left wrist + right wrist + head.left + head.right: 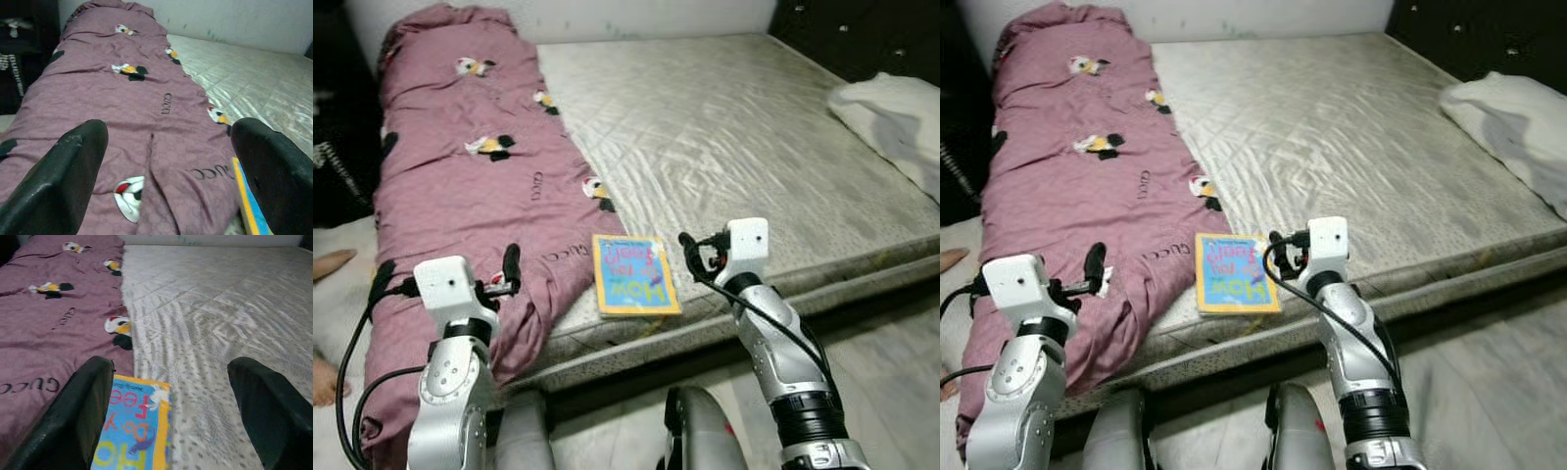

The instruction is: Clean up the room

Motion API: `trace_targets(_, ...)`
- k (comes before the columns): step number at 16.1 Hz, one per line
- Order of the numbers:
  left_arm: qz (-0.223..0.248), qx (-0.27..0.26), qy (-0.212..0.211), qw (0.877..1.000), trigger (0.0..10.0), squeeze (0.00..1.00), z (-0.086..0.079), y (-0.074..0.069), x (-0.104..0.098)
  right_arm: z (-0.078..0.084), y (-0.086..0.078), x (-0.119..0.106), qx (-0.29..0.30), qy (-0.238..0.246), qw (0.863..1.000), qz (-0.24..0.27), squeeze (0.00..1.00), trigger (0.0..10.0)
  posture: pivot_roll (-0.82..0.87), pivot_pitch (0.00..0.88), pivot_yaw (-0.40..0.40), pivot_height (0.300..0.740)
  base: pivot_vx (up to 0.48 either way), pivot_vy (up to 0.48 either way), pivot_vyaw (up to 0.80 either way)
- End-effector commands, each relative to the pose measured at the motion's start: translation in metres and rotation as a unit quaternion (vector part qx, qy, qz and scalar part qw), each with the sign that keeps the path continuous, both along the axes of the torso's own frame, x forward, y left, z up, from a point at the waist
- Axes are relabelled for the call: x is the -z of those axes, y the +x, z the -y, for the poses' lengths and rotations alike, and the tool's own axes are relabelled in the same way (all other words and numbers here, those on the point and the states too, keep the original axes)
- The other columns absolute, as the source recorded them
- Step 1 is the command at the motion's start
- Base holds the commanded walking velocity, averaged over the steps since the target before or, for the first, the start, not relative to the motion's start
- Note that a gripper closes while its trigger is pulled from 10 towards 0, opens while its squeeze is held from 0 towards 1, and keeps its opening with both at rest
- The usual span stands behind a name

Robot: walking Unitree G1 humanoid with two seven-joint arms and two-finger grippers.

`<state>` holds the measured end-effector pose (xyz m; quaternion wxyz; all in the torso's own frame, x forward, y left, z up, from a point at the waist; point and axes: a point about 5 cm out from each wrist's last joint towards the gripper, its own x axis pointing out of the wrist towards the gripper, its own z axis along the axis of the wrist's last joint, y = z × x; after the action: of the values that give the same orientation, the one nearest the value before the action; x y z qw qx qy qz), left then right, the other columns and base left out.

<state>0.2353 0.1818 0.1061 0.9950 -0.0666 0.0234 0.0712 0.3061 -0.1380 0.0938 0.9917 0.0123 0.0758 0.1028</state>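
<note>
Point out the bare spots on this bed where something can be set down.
The widest free patch is the bare mattress, between the mauve quilt and the white bedding. A smaller strip lies along the near edge, right of the picture book. The robot's left side is crowded: the quilt covers it, with the left gripper hovering by the near edge.

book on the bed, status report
Both grippers, left and right, open, empty. Book flat at mattress edge beside pink quilt. Path clear.
</note>
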Motion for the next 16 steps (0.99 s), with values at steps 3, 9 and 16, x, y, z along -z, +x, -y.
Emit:
trace_targets(3,0.010,0.005,0.000,1.000,10.0,0.00,0.000,0.001,-0.004,0.002,0.002,-0.005,0.004,-0.006,1.000,0.009,0.00,10.0,-0.03,0.027,-0.048,0.602,0.390,0.000,0.00)
trace_targets(9,0.003,0.006,-0.001,1.000,10.0,0.00,0.001,0.001,-0.002,0.003,0.001,-0.005,0.006,-0.007,1.000,0.010,0.00,10.0,-0.03,0.018,-0.046,0.602,0.335,0.000,0.00)
trace_targets(16,-0.049,0.042,-0.024,0.998,10.0,0.00,0.010,0.014,0.013,0.009,-0.005,-0.008,0.012,0.011,1.000,0.012,0.00,10.0,-0.04,0.039,-0.047,0.577,0.000,0.000,0.00)
